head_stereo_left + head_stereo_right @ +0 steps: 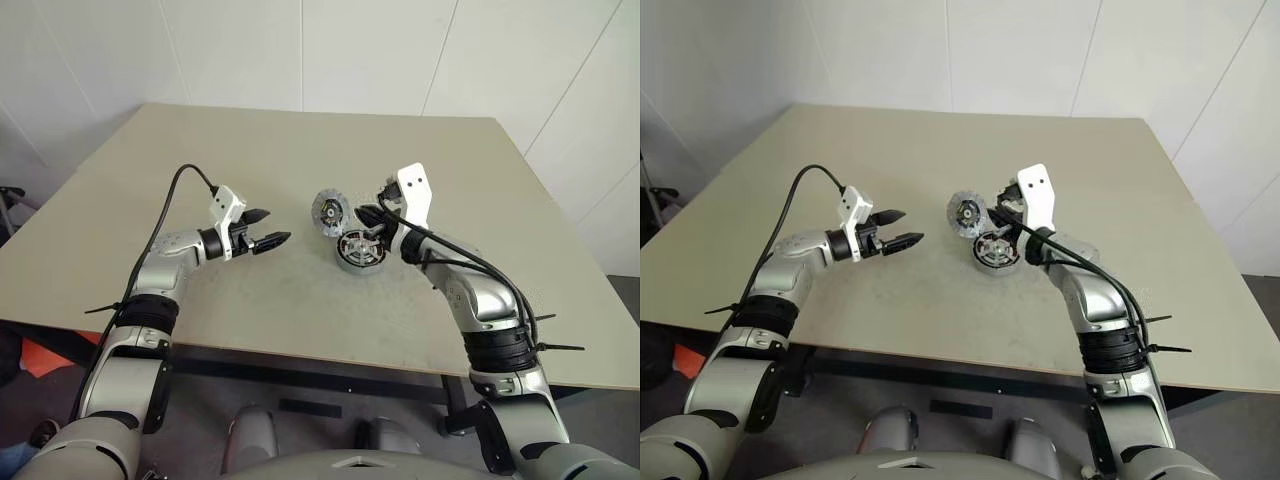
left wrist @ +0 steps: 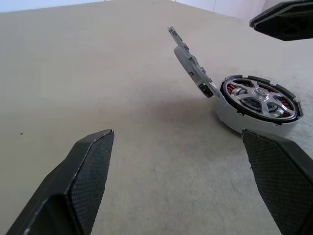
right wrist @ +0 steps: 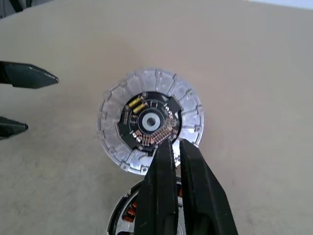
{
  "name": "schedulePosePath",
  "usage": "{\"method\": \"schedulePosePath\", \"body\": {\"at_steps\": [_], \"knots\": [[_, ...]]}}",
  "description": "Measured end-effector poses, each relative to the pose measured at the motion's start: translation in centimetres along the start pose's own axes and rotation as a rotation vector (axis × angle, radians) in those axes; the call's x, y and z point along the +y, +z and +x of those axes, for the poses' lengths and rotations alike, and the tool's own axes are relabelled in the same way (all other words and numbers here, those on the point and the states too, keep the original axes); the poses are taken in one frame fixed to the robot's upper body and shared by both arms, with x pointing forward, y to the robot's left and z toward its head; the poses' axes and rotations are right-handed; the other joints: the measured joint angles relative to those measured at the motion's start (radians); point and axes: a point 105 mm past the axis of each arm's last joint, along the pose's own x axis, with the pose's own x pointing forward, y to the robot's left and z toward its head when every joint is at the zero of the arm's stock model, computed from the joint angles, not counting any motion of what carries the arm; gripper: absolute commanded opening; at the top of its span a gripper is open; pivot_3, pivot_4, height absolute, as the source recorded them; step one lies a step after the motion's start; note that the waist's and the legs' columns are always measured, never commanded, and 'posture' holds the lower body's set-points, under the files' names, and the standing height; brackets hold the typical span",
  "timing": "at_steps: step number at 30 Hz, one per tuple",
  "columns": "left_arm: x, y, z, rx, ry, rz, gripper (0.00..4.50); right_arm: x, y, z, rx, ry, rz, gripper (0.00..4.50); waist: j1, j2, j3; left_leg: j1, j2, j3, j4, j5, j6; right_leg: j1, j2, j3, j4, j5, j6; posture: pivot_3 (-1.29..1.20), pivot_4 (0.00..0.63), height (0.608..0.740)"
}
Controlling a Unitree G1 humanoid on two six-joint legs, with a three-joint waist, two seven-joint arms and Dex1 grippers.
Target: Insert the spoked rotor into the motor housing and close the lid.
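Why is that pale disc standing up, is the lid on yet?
Not yet. The lid stands tilted on edge against the housing, leaving the rotor uncovered inside. The right gripper hovers above the housing.

Head cameras overlook the table (image 1: 300, 300); wrist cameras sit close, low.

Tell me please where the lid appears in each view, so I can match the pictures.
Left eye view: lid tilted up on edge, just beyond the housing, at the right gripper.
Right eye view: lid near the picture's middle, same arrangement.
Left wrist view: lid seen edge-on, leaning at the housing's rim.
Right wrist view: lid face-on, dark centre showing, above that gripper's fingers.
Shared landmark: the housing.
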Motion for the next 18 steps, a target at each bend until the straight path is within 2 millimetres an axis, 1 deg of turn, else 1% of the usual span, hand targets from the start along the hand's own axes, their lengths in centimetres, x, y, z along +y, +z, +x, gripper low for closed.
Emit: {"method": "schedulePosePath", "body": {"at_steps": [2,4,7,9,12,14,15,18], "knots": [[0.0,0.0,0.0,0.000,0.005,0.000,4.43,0.4,-1.7,0.4,0.048,0.009,0.036,0.36,0.000,0.000,0.000,0.000,0.000,0.000,0.000,0.000,0.000,0.000,0.000,0.000,0.000,0.000,0.000,0.00,0.000,0.740],[0.1,0.0,0.0,0.000,0.008,0.000,4.43,0.3,-3.5,0.7,0.099,-0.002,0.043,0.36,0.000,0.000,0.000,0.000,0.000,0.000,0.000,0.000,0.000,0.000,0.000,0.000,0.000,0.000,0.000,0.00,0.000,0.740],[0.1,0.0,0.0,-0.001,0.012,-0.002,4.43,0.0,-3.7,0.8,0.096,-0.019,0.023,0.36,0.000,-0.001,-0.001,0.003,0.000,0.000,0.000,0.000,0.000,0.002,0.000,0.000,0.000,-0.001,0.001,0.00,0.000,0.740],[0.1,0.0,0.0,-0.001,0.013,-0.002,4.43,-0.1,-3.6,0.7,0.095,-0.028,0.026,0.36,0.001,-0.001,-0.001,0.003,0.000,0.000,0.000,0.000,0.000,0.003,0.000,0.000,0.000,-0.003,0.006,0.00,0.000,0.740],[0.1,0.0,0.0,-0.001,0.013,-0.002,4.43,-0.5,-3.6,0.4,0.098,-0.037,0.023,0.36,0.001,-0.001,-0.001,0.003,0.000,0.000,0.000,0.000,0.000,0.003,0.000,0.000,0.000,-0.004,0.006,0.00,0.000,0.740],[0.1,0.0,0.0,-0.001,0.013,-0.002,4.43,-0.7,-3.2,0.2,0.085,-0.035,0.027,0.36,0.001,-0.001,-0.001,0.003,0.000,0.000,0.000,0.000,0.000,0.002,0.000,0.000,0.000,-0.003,0.006,0.00,0.000,0.740],[0.1,0.0,0.0,-0.001,0.012,-0.002,4.43,-0.6,-2.7,0.0,0.065,-0.030,0.030,0.36,0.001,-0.001,0.000,0.002,0.000,0.000,0.000,0.000,0.000,0.002,0.000,0.000,0.000,-0.003,0.006,0.00,0.000,0.740],[0.1,0.0,0.0,-0.001,0.012,-0.002,4.43,-0.3,0.1,-0.3,-0.022,-0.013,0.007,0.36,-0.001,-0.001,-0.001,0.002,0.000,0.000,-0.001,0.000,0.000,0.001,0.000,0.000,0.000,0.000,0.000,0.00,0.000,0.740]]}}
